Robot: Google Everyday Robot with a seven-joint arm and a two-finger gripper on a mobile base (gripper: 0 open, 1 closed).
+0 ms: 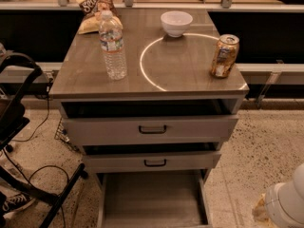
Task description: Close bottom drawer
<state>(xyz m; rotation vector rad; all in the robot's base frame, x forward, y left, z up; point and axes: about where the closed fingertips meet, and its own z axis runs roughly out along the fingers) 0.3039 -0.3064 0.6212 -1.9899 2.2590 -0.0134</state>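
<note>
At the foot of the cabinet (147,80), nearest to us, the bottom drawer (152,196) is pulled well out. We see its flat grey floor and two thin pale side walls. Its front panel and handle are cut off by the lower edge of the view. It is about as wide as the other two drawers. It opens towards the near side, so its visible length runs from near to far, straight under the drawers above.

Above it, the middle drawer (152,161) and the top drawer (151,128) each stick out a little. Both have pale grey fronts with a small dark bar handle, and a dark gap shows over each.

On the cabinet top, a water bottle (113,44) stands upright on the left. A chip bag (97,8) lies behind it at the far left corner. A white bowl (176,23) sits at the far middle, touching a thin bright ring (141,63) marked on the surface. A can (224,56) stands near the right edge.

To the left on the speckled floor (256,141) are a black frame (19,108), a loose cable (33,170) and a shoe (14,204). One black leg of the frame ends near the drawer's left wall.

In the near right corner, well apart from the drawer, the gripper (285,203) shows as a white rounded body with tan fingers partly in view. We can't make out whether it is open or closed.
</note>
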